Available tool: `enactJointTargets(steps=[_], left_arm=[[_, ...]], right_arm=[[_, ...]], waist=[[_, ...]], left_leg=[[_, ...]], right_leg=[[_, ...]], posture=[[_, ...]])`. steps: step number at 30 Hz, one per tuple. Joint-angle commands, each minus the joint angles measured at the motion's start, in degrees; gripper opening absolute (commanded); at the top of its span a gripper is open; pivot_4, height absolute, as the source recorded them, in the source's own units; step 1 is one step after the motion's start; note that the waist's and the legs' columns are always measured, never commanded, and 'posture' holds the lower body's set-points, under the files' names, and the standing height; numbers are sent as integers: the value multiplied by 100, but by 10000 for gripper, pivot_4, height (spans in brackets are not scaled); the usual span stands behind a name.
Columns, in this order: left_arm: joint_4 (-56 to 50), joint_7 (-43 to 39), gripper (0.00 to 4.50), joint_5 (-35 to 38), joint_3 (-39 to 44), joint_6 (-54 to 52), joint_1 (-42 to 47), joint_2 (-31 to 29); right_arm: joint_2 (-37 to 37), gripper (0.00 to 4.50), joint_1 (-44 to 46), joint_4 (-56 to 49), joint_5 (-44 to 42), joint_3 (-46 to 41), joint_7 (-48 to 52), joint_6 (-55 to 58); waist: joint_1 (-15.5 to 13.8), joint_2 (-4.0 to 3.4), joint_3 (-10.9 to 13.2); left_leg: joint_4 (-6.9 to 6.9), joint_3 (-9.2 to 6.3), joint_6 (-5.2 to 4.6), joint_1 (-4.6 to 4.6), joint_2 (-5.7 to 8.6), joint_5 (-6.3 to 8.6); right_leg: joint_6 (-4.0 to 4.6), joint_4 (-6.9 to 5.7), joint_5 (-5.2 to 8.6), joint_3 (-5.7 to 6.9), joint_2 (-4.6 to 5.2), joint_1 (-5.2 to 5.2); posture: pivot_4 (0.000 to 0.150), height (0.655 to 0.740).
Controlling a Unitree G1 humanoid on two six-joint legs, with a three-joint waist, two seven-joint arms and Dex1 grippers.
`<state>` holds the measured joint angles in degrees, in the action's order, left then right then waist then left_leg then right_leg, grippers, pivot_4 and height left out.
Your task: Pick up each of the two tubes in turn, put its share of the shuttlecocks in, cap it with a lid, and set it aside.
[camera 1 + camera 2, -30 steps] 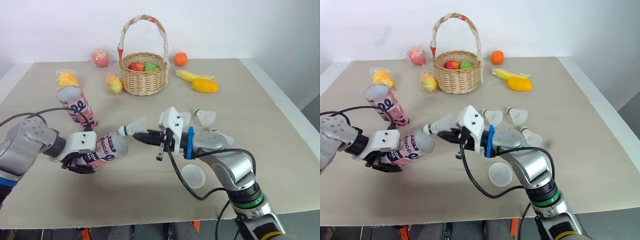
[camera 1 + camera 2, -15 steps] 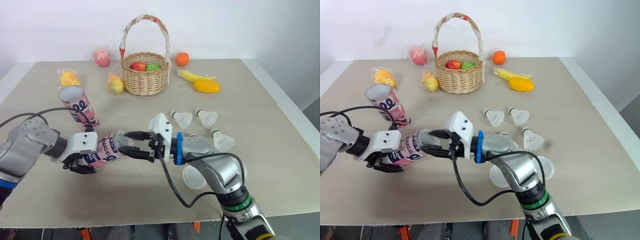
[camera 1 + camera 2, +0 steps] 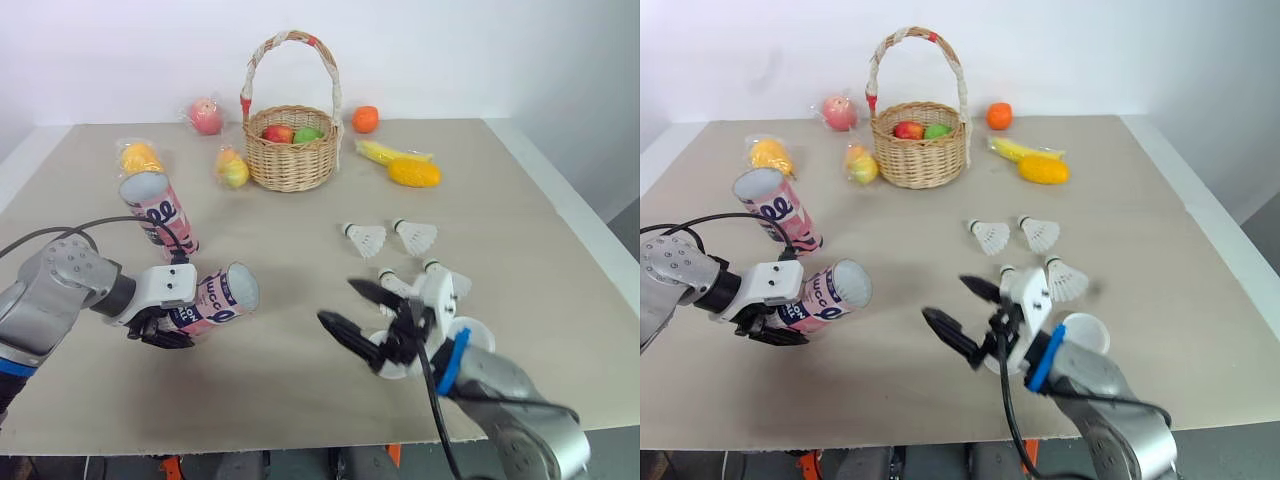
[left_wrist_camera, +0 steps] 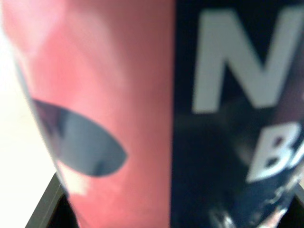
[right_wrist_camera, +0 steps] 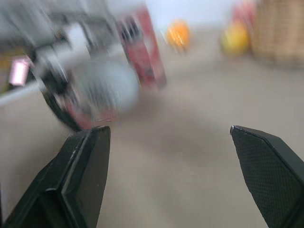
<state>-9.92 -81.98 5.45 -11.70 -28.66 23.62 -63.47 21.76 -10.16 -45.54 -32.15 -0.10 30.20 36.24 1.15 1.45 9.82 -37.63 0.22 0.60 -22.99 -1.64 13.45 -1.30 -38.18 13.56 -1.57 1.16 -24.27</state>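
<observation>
Left gripper (image 3: pixel 160 325) pinching tube (image 3: pixel 220 297) mid-body, lower left of frame, mouth toward centre. Right gripper (image 3: pixel 340 303) spread, empty, lower centre. Four shuttlecocks (image 3: pixel 366 238) right of centre: likely featherlight, skirts crushable, so take by cork nose. Tube likely light, stiff, slick.

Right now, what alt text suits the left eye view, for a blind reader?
The left gripper holds a pink tube, its mouth toward the open, empty right gripper. Loose shuttlecocks lie beyond; a second tube stands farther back.
</observation>
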Motion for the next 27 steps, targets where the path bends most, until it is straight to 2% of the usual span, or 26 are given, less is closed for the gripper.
enactJointTargets(steps=[1, 4, 7, 13, 23, 26, 27], left_arm=[[-19, -50, 29025, 19, -128, 34, 16, 58], [-36, -41, 29025, 36, -121, 23, 10, 55], [-41, -29, 29025, 39, -121, 9, 11, 59], [-42, 22, 29025, 54, -83, 0, 14, 87], [-124, 75, 29025, 236, 55, -67, -14, 217], [-140, 71, 29025, 240, 50, -82, -6, 223], [-135, 74, 29025, 235, 46, -76, -6, 220]], right_arm=[[31, 43233, -242, -257, 108, -120, -95, -339], [24, 43233, -451, 141, 591, -129, -423, -543], [-64, 43233, -288, 473, 874, -103, -737, -585], [-198, 43233, 315, 1054, 1096, -58, -1046, -506], [-477, 43233, 818, 1466, 1220, 52, -1344, -327], [-547, 36235, 904, 1539, 1222, 48, -1373, -304], [-569, 31286, 922, 1558, 1220, 47, -1380, -297]], waist=[[2, 1, 0], [1, 2, -1], [2, 3, -1], [0, 1, -1], [-9, 0, -1], [-8, 0, -1], [-7, 0, -1]], left_leg=[[0, 0, 0, 2, 0, 0], [-1, 0, -1, 6, -1, -1], [-1, 7, 0, 8, 0, -1], [-1, 11, 0, 8, -1, -1], [-1, 4, -1, 2, 4, -1], [-1, 6, -1, 1, 7, -1], [-1, 7, -1, 1, 7, -1]], right_leg=[[0, 0, 0, 0, 0, 2], [18, 0, 8, -2, -2, 5], [18, 0, 9, -8, -1, 5], [16, 0, 7, -13, -4, 3], [-1, 0, -1, -13, -3, 4], [-2, 1, -1, -15, 0, 3], [-4, 2, -1, -17, 0, 3]], posture=[[1500, 7400], [1500, 7400], [1500, 7400], [1500, 7400], [1500, 7400], [1500, 7400], [1500, 7400]])
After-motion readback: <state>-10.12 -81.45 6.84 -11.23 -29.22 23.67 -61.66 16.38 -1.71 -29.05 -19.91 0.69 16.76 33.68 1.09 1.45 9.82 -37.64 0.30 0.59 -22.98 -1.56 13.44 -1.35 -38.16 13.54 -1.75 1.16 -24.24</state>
